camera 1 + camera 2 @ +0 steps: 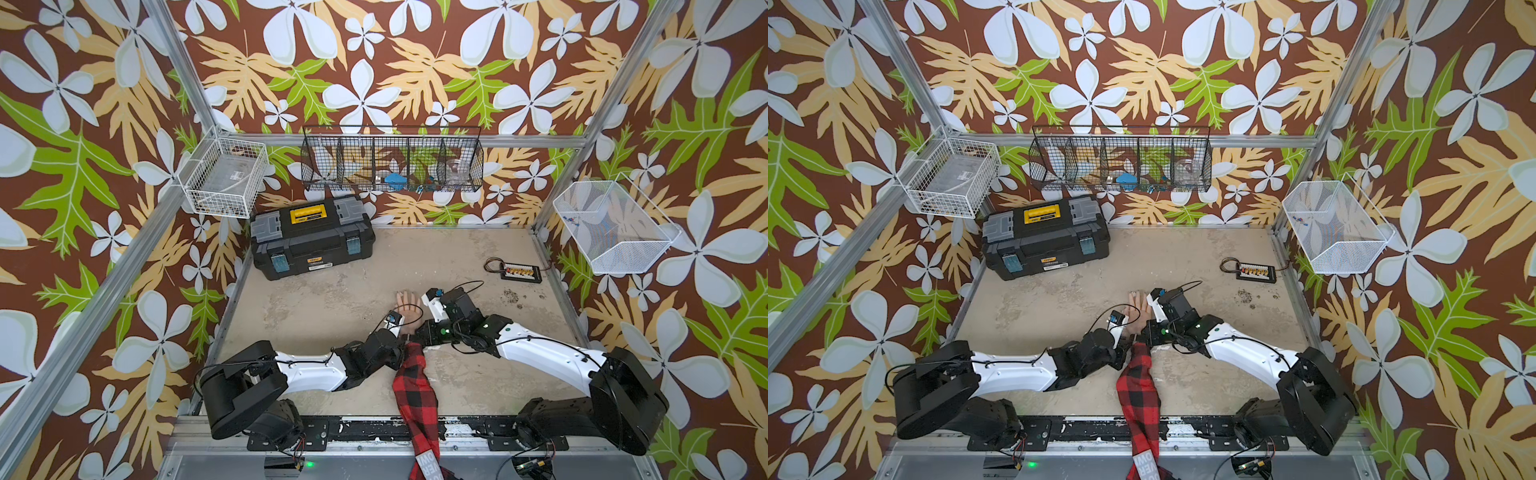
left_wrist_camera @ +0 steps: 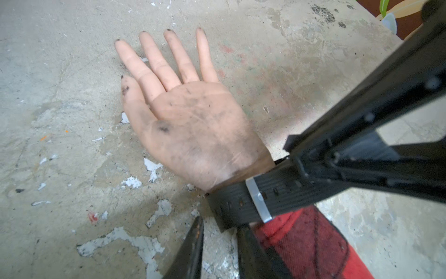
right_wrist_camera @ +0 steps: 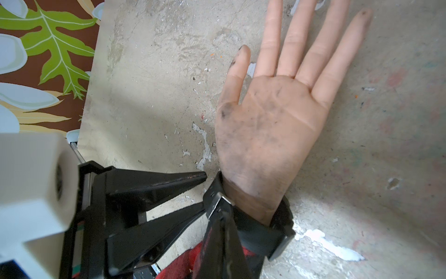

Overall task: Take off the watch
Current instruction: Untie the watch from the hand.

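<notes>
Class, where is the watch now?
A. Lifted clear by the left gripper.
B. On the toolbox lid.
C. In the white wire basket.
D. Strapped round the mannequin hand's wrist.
D: the watch wraps the wrist of the mannequin hand, between its palm and the red plaid sleeve.

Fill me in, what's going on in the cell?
Both arms are working on the black watch strapped to a mannequin hand lying palm up on the table. The right hand is shut on the strap by the silver buckle. The left hand sits open at the strap beside it. The watch is still on.
</notes>
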Controlling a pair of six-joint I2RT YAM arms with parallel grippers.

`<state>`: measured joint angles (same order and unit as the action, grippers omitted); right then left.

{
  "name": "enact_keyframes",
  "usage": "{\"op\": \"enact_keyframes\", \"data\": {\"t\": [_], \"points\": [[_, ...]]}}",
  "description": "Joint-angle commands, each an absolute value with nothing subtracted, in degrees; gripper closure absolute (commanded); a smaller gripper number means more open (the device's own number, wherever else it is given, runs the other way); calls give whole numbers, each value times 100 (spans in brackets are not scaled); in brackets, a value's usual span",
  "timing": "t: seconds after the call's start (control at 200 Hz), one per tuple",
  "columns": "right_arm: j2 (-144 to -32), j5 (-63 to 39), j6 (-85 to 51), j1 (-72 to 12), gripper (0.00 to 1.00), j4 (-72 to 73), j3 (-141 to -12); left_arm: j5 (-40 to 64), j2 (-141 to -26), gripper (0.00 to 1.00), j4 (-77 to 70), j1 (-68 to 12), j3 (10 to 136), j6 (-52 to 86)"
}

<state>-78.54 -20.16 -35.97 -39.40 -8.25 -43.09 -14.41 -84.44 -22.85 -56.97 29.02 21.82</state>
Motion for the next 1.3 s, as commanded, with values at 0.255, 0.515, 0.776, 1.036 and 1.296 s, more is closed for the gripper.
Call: {"op": "enact_keyframes", "data": {"t": [0.255,0.515,0.776,1.036,1.296], "points": [[-7951,-2184,-3534,-3955,100,-1132,-4377,-1635,-8579,66,-4586,-5763,2220,1772],[-7984,-2215,-3498,-3952,100,-1170,-4456,-1842,-8750,70,-5120,-5836,1992,1511],[-8000,-2268,-3480,-3948,100,-1169,-4449,-2050,-8969,81,-5186,-5836,2103,1435],[-7954,-2259,-3472,-3955,100,-1204,-4441,-2224,-9189,79,-5079,-5844,2250,1461],[-7897,-2084,-3348,-3946,99,-1315,-4477,-2061,-9129,95,-5279,-5852,2157,1394]]}}
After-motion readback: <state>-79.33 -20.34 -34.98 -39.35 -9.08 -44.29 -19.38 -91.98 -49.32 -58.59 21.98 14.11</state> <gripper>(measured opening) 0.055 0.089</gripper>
